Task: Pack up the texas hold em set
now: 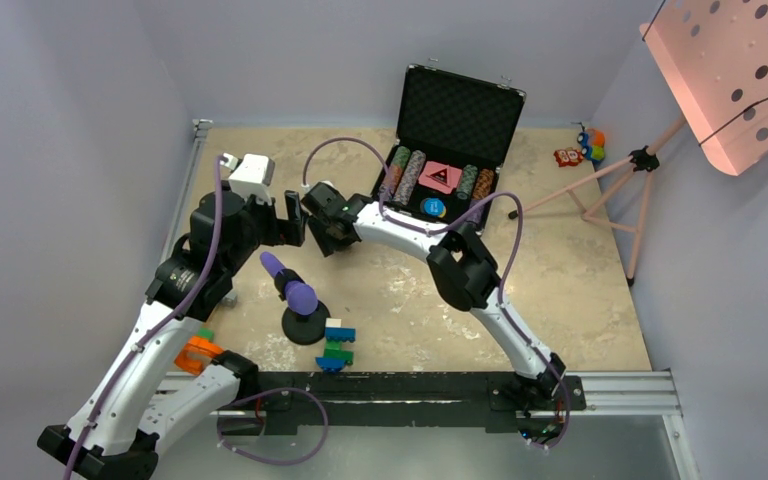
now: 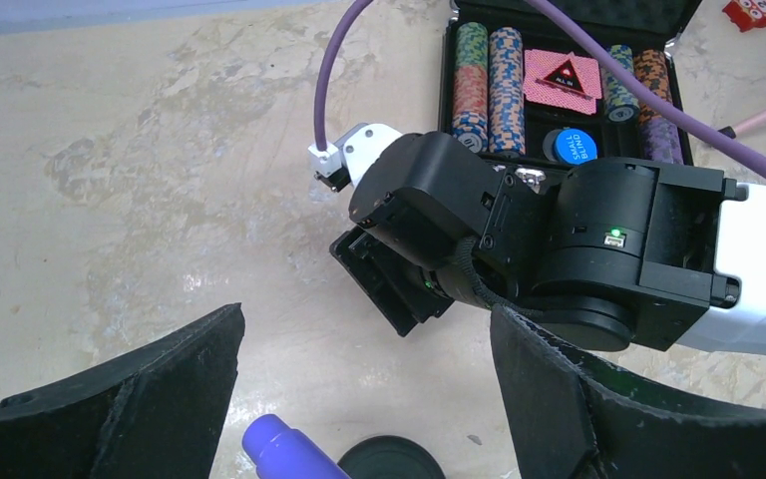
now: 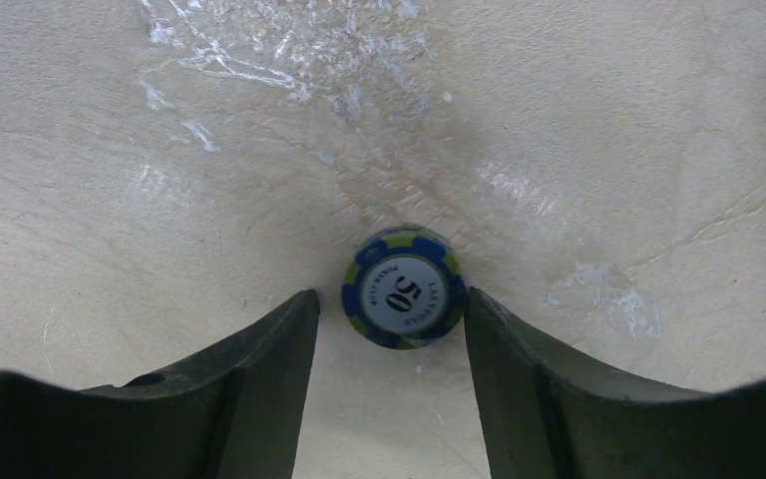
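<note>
The black case (image 1: pixel 460 105) stands open at the back, and the left wrist view shows it too (image 2: pixel 446 70). It holds rows of striped chips (image 1: pixel 408 172), pink cards (image 1: pixel 438 178) and a blue button (image 1: pixel 434 208). A blue and green "50" chip (image 3: pixel 404 286) lies flat on the table. My right gripper (image 3: pixel 391 304) is open, pointing down, with its fingertips on either side of the chip. The right finger (image 3: pixel 489 329) is at the chip's edge. The chip is hidden in the top view under the right gripper (image 1: pixel 322 232). My left gripper (image 2: pixel 364 319) is open and empty, just left of the right gripper (image 2: pixel 519 239).
A purple-tipped object on a black round base (image 1: pixel 297 298) stands under the left gripper, also in the left wrist view (image 2: pixel 284 451). A toy-brick figure (image 1: pixel 338 345) stands near the front. Orange bricks (image 1: pixel 197 355) lie by the left arm. A pink perforated stand (image 1: pixel 730 70) and small toys (image 1: pixel 585 148) are at the right.
</note>
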